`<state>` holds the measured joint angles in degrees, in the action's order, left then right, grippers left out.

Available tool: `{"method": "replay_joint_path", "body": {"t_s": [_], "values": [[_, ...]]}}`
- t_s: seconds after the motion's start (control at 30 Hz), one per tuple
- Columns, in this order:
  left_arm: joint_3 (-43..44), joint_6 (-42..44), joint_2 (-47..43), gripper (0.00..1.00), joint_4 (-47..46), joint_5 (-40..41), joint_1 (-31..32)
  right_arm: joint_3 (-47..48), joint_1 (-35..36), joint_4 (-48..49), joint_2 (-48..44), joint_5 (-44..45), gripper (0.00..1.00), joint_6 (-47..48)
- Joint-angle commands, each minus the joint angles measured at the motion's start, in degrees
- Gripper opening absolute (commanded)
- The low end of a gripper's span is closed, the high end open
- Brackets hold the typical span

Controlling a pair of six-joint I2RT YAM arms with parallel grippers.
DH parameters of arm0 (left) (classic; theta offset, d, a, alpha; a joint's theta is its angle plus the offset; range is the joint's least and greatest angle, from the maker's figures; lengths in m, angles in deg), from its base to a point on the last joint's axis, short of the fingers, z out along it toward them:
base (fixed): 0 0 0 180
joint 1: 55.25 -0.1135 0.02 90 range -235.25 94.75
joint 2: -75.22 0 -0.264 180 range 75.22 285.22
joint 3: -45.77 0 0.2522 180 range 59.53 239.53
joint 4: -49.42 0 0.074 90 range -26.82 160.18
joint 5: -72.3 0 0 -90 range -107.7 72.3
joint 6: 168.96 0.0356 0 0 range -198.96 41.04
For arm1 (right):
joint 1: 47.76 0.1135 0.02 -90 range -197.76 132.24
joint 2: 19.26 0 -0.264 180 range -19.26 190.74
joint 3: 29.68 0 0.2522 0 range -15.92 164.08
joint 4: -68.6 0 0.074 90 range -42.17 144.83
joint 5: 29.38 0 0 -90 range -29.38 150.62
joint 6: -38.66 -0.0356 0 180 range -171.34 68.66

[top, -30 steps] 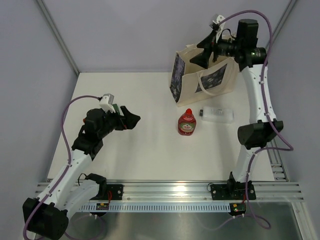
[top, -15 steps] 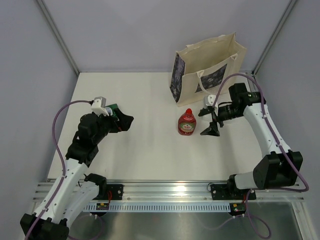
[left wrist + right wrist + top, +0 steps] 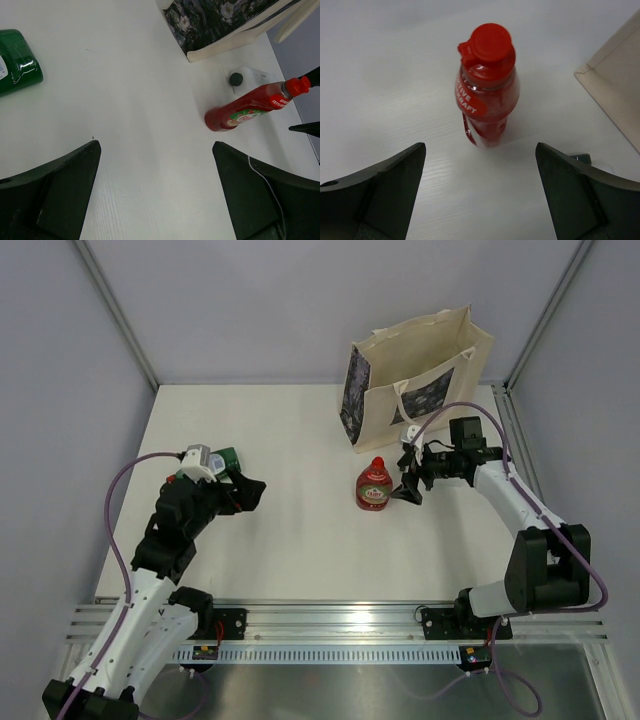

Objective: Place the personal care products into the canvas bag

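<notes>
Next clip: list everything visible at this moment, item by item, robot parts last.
canvas bag: one, cream with a dark patterned side and dark print, standing at the table's far right.
red bottle: one, red with a red flip cap, upright just in front of the bag.
clear bottle: one, clear with a dark cap, lying between the red bottle and the bag.
green bottle: one, dark green, lying at the table's left.
table: one, white.
rail: one, silver, along the near edge.
left pincer: one, black, open and empty, near the green bottle.
right pincer: one, black, open and empty, facing the red bottle.
</notes>
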<state>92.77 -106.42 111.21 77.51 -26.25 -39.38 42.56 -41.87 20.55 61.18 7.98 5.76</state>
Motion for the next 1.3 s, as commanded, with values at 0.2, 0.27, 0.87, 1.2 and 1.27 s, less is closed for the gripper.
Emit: {"method": "replay_joint_path", "body": {"t_s": [0.2,0.27,0.87,1.2,1.27], "values": [[-1.2,-2.2,-2.9,0.99,-2.2,0.0,-0.2,0.5,6.5,14.2,4.8,0.1,0.98,-7.6],[-1.2,-2.2,-3.0,0.99,-2.0,0.0,-0.2,1.0,8.1,15.5,5.2,0.4,0.97,-8.9],[-0.9,-1.9,-1.6,0.99,-3.3,-0.1,-0.2,6.0,11.0,12.7,8.9,1.9,0.20,-18.2],[-1.0,-2.1,-0.7,0.99,-3.7,-0.1,-0.2,8.2,11.0,19.9,6.7,-4.0,0.00,-49.6],[-1.0,-2.0,-0.7,0.99,-3.8,-0.1,-0.2,8.3,11.0,21.0,6.3,-4.7,0.00,-52.4]]}}
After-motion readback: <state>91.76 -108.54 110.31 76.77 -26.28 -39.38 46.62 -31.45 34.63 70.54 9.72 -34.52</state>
